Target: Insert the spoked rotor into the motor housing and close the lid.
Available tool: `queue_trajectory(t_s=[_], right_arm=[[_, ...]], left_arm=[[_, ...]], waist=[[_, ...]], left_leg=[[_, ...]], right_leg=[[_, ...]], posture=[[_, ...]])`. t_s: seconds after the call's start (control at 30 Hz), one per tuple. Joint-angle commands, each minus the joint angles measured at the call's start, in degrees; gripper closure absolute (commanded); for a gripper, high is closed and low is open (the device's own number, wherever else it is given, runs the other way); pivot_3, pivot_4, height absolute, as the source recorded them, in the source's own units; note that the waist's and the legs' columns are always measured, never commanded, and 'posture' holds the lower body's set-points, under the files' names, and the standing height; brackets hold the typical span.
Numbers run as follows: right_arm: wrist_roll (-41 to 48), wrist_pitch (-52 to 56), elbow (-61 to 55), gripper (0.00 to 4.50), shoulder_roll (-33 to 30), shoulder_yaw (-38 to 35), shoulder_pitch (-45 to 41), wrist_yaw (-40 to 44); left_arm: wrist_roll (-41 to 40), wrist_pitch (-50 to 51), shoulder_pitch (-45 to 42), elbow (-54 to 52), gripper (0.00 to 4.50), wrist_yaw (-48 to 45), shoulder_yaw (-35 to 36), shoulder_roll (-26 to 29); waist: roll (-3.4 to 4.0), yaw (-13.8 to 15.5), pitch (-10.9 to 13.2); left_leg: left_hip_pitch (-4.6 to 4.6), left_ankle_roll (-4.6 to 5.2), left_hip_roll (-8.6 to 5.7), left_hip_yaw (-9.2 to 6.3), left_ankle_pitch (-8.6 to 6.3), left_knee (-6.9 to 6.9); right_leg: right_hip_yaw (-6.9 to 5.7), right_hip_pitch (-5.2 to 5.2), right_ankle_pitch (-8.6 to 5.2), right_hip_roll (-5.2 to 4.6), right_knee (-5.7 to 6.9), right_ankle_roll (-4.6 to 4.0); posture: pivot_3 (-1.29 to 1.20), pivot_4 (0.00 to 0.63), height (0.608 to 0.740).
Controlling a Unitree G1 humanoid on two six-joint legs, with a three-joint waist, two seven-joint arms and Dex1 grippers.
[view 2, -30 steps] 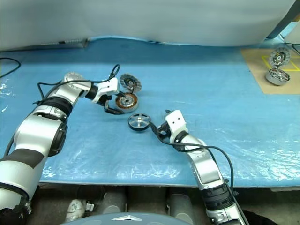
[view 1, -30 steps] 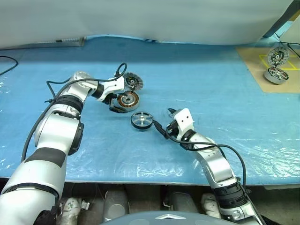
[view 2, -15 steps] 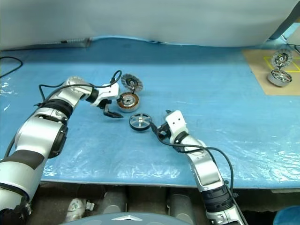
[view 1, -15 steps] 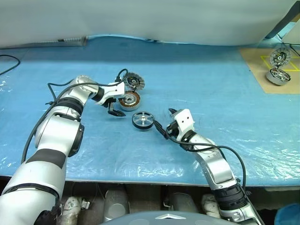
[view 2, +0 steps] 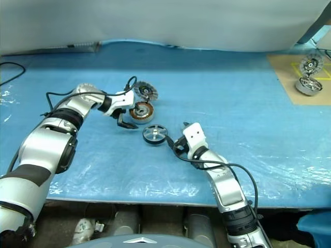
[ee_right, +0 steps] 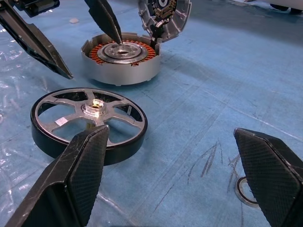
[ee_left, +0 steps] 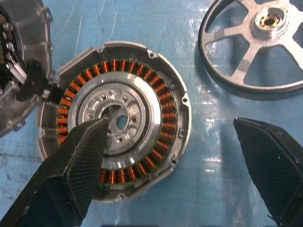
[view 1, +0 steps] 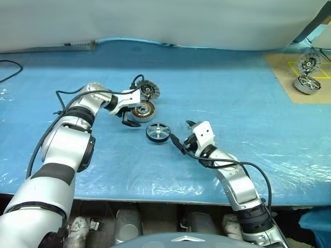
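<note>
Right wrist view: we find the spoked rotor flat on the blue sheet, just beside the open motor housing, whose lid is tipped up. Left gripper and right gripper are spread, empty; insertion and closing remain.

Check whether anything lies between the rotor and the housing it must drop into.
Yes: the open left gripper hangs over the housing, one finger above its hub. The rotor lies flat beside it; the lid stands open.
</note>
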Motion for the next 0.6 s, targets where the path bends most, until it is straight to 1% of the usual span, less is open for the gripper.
queue_trajectory(t_s=[0.03, 0.6], right_arm=[[-0.1, -1.0, -2.4, 0.03, 0.4, -0.1, -0.1, -0.2], [-0.7, -0.7, -3.8, 0.03, 0.7, -0.4, 1.5, -1.5]], left_arm=[[-0.9, -0.8, -2.1, -0.6, 0.00, -0.4, 1.1, 0.5], [3.3, -2.1, 0.4, 0.1, 0.00, 6.1, -2.1, -1.1]], waist=[[0.00, 0.0, 0.0], [-0.03, 0.0, 0.0]], left_leg=[[0.01, 0.00, 0.00, 0.00, 0.00, 0.00], [0.01, 0.00, 0.00, 0.00, 0.00, -0.01]], right_leg=[[0.00, 0.00, 0.00, 0.00, 0.00, 0.00], [0.00, 0.00, 0.00, 0.00, -0.01, 0.00]], posture=[[0.00, 0.150, 0.740], [0.00, 0.150, 0.740]])
